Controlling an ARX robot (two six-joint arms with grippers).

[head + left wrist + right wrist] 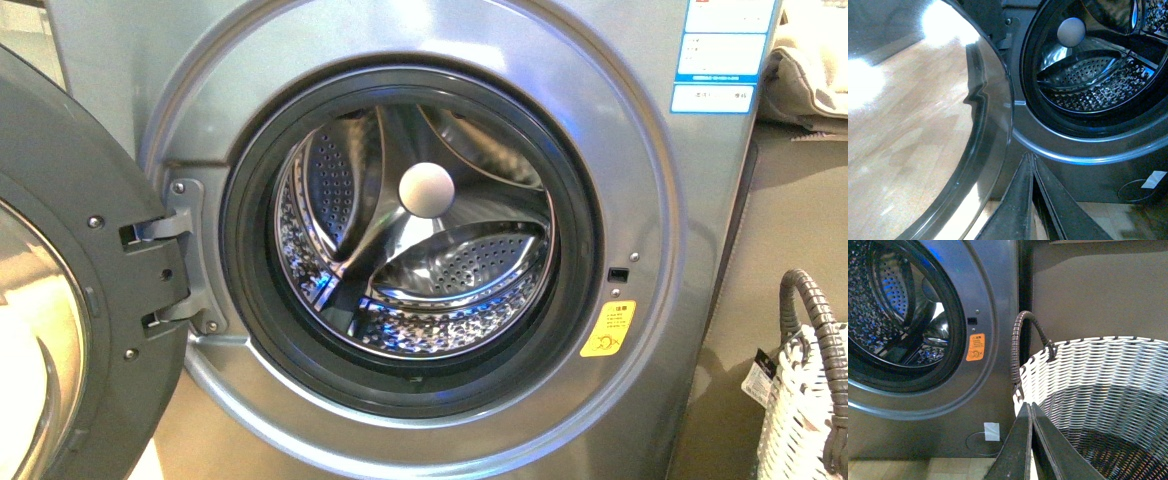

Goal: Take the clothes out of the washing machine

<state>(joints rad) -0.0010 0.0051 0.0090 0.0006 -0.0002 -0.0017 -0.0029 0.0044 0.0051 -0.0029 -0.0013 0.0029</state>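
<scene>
The silver-grey washing machine (640,150) fills the front view, its round door (60,300) swung open to the left. Its perforated steel drum (440,270) shows only bare metal and a pale round hub; the clothes are out of view. In the left wrist view my left gripper (1029,156) is shut with nothing in it, low in front of the washing machine (1088,165), below the opening and beside the door glass (913,125). My right gripper (1028,405) is shut and empty, close to the basket's rim, to the right of the washing machine (993,300).
A woven white and grey basket (1098,375) with a dark-brown handle (1020,335) stands on the floor right of the washer, also at the front view's lower right as the basket (800,400). Its visible inside shows only weave. A dark wall panel (1098,295) rises behind it.
</scene>
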